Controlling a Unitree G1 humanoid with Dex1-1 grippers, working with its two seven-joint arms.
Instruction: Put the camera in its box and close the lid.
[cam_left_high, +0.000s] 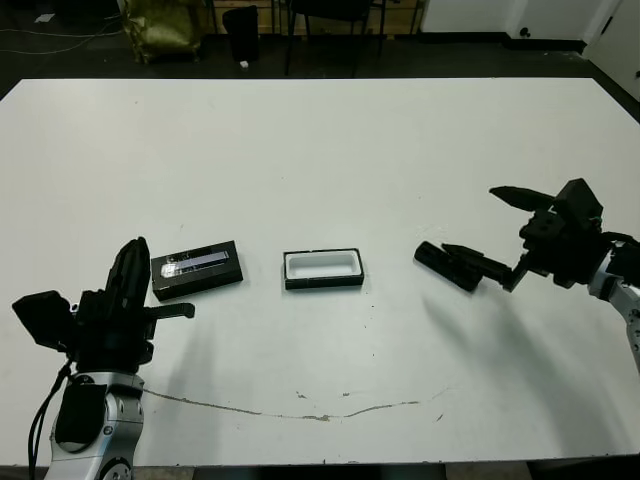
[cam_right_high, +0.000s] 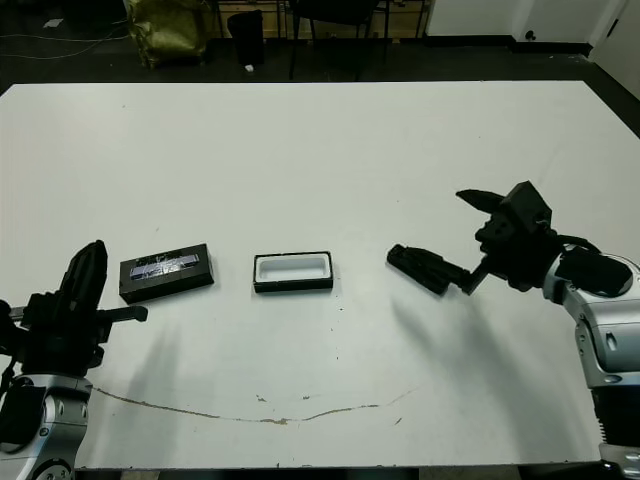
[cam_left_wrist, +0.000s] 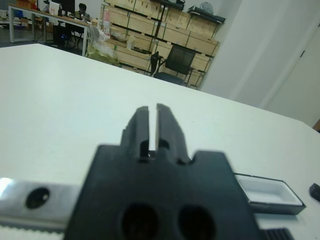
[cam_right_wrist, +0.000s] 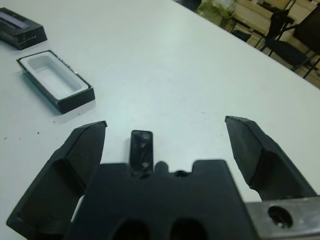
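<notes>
- The right gripper (cam_left_high: 490, 232) is spread wide, its two black fingers well apart: one points out over the table, the other reaches down beside the camera (cam_left_high: 440, 264). It grasps nothing.
- In the right wrist view, the camera (cam_right_wrist: 141, 150) lies flat on the table between the parted fingers (cam_right_wrist: 82, 150), one end toward the gripper's body. Whether a finger touches it cannot be told.
- The left gripper (cam_left_high: 133, 262) is clenched, its fingers (cam_left_wrist: 142, 125) pressed nearly together with only a thin slit between them. It holds nothing and sits above the near left part of the table, close to the lid.
- The box (cam_left_high: 323, 269) sits open near the table's middle, between lid and camera. Its white lining is bare; nothing lies inside.
- The lid (cam_left_high: 197, 269) lies flat just left of the box, apart from it, its silvery stripe facing up.
- The white table (cam_left_high: 330, 150) carries a thin brownish mark near its front edge.
</notes>
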